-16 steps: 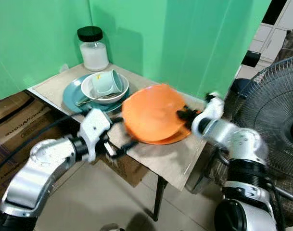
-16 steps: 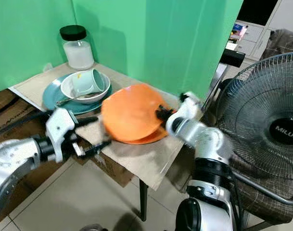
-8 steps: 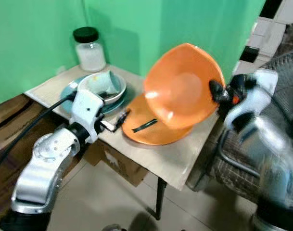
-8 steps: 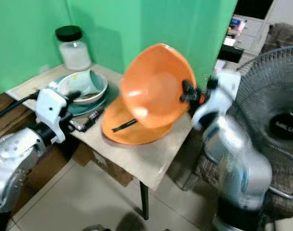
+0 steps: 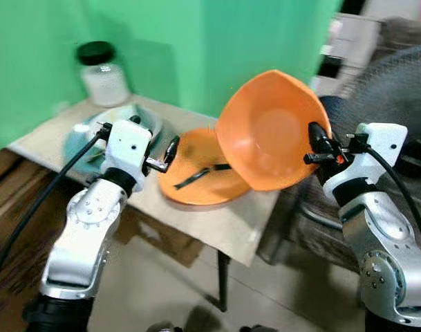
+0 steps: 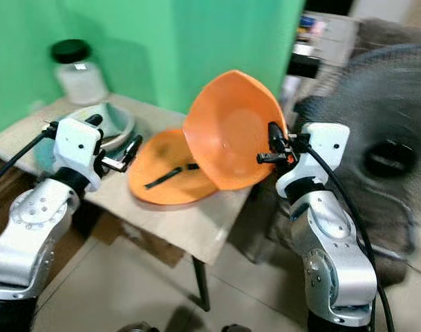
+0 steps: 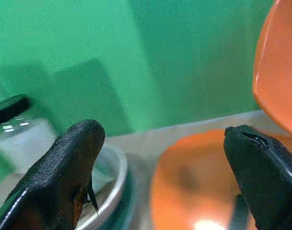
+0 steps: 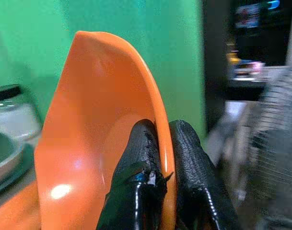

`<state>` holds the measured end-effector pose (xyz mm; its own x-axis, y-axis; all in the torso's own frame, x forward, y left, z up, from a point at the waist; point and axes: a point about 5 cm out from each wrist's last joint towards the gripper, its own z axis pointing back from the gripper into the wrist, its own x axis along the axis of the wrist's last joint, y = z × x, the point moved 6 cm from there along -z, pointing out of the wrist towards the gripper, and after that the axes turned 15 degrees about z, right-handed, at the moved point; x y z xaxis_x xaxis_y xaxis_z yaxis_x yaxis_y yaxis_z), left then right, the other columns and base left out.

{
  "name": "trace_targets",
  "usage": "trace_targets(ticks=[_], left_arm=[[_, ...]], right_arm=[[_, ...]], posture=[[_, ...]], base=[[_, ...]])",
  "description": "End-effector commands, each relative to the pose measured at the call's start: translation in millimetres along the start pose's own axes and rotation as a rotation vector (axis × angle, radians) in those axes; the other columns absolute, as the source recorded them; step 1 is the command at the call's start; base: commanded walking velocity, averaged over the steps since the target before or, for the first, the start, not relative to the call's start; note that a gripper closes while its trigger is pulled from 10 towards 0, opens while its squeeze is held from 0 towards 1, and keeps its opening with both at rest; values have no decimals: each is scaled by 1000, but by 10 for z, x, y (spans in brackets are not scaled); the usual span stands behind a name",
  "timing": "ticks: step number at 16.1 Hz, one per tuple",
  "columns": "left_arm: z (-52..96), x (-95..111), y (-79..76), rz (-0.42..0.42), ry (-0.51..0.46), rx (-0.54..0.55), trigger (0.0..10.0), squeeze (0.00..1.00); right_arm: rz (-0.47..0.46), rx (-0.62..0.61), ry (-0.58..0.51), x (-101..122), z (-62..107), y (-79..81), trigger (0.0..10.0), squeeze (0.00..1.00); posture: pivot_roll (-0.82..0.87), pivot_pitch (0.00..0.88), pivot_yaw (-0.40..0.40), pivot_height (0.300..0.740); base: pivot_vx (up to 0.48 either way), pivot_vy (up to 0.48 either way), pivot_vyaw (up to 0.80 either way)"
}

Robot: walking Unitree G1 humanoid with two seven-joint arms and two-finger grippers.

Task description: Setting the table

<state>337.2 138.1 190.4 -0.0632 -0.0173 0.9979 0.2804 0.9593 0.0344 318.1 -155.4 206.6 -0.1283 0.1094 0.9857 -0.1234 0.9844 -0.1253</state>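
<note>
Bowl [image 5: 269, 131], orange, pinched by its rim in right gripper [image 5: 314, 144], tilted in air off table's [image 5: 227, 225] right edge. Left gripper [image 5: 170, 149], fingers spread and empty, in air left of orange plate [image 5: 189, 180]. Step, likely: carrying bowl off. Next: levelling, then setting down.

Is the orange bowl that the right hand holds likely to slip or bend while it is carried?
The orange bowl looks stiff: pinched at its rim by the right hand, it keeps its shape. It is probably light. Its glossy surface and steep tilt suggest it could slip or swing.
</note>
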Motion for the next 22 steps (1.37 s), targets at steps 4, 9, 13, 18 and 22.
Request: trace_targets(ticks=[4, 9, 13, 18, 22], left_arm=[[37, -63, -10, 1, 11, 12, 10000, 0], [44, -54, 41, 29, 8, 44, 10000, 0], [37, -74, 53, 18, 16, 51, 10000, 0], [81, -99, 71, 55, 24, 76, 10000, 0], [79, -91, 65, 77, 13, 80, 10000, 0]], right_arm=[[2, 3, -24, -27, 24, 62, 0, 0], [23, -11, -19, -54, 8, 60, 10000, 0], [0, -40, -18, -54, 19, 9, 10000, 0], [4, -18, -18, -58, 8, 36, 10000, 0], [10, -17, -8, -73, 12, 33, 10000, 0]], posture=[[83, 0, 22, 740], [81, 0, 25, 740], [76, 0, 25, 740], [83, 0, 5, 740], [80, 0, 3, 740]], base=[[0, 0, -800], [0, 0, -800], [0, 0, -800], [0, 0, -800], [0, 0, -800]])
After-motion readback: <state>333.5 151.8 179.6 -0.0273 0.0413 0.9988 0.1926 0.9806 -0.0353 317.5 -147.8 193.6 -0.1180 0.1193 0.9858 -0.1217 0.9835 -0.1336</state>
